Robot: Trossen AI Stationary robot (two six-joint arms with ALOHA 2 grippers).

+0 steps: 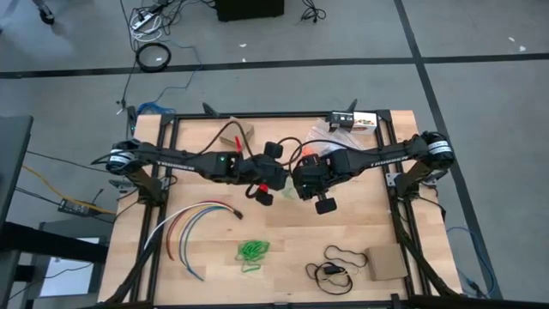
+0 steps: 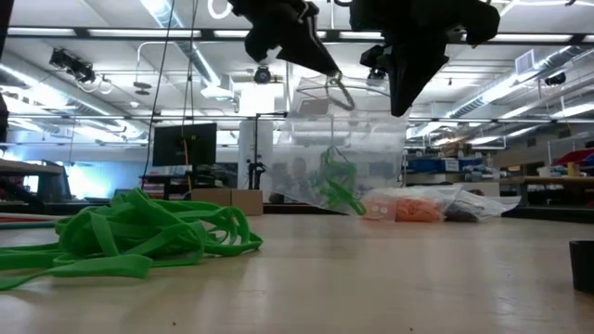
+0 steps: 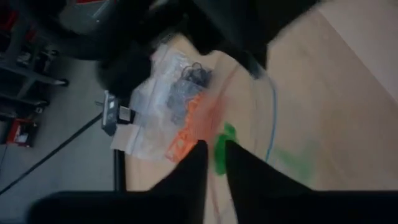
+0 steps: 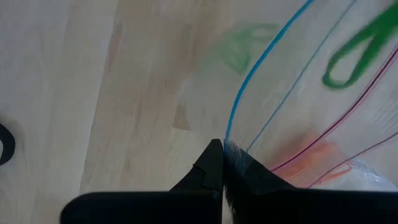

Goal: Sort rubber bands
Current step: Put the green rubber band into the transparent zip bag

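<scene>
Overhead, right fingers pinch glossy clear bag; left fingers slightly spread above limp green bands.

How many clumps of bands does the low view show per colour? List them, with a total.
Green: 2, a loose heap and a bunch in the hanging bag
Orange: 1, orange clump, bagged
Dark: 1, dark clump, bagged
Total: 4
</scene>
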